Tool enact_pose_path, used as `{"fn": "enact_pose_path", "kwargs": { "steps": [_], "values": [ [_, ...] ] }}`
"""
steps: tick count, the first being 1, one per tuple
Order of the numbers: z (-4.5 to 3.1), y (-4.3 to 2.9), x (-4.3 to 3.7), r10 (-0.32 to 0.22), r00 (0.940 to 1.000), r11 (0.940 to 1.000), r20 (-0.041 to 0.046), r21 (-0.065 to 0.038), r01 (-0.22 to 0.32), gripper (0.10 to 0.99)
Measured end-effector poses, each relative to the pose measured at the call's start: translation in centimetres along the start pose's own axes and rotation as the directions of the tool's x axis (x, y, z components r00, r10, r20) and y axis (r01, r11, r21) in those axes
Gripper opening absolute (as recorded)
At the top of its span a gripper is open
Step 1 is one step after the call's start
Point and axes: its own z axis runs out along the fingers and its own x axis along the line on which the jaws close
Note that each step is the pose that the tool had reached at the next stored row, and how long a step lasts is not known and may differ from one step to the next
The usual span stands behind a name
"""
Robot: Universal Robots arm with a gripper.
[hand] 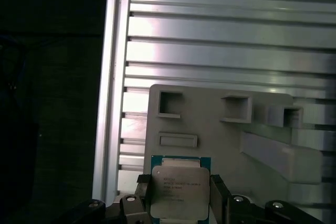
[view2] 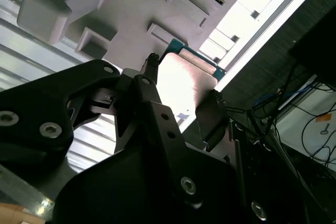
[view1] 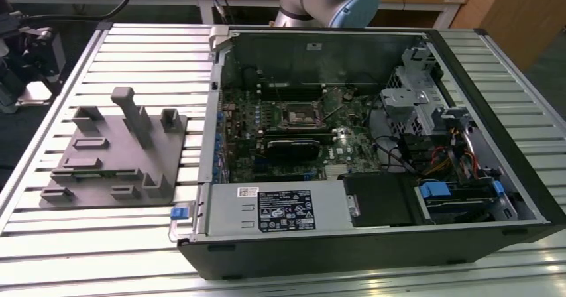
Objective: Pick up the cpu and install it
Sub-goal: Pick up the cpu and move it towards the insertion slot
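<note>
The cpu, a flat square chip with a silvery top and a green-blue rim, sits between the two black fingers of my gripper. The fingers press on its opposite edges, so the gripper is shut on it. In the second wrist view the same cpu shows bright between the fingertips of the gripper. It hangs high at the left side of the grey plastic fixture. The black square socket lies on the motherboard inside the open computer case.
The grey fixture with its upright blocks stands on the ribbed aluminium table, at the exterior view's left of the case. The arm's base rises behind the case. Drive cages and cables crowd the case's right side.
</note>
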Motion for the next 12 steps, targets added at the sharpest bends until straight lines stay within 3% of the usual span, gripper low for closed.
{"fn": "enact_pose_path", "kwargs": {
  "steps": [12],
  "values": [
    [-0.96, 0.1, 0.0, 0.0, 1.0, 1.0, 0.0, 0.0, 0.0, 0.541]
  ]
}}
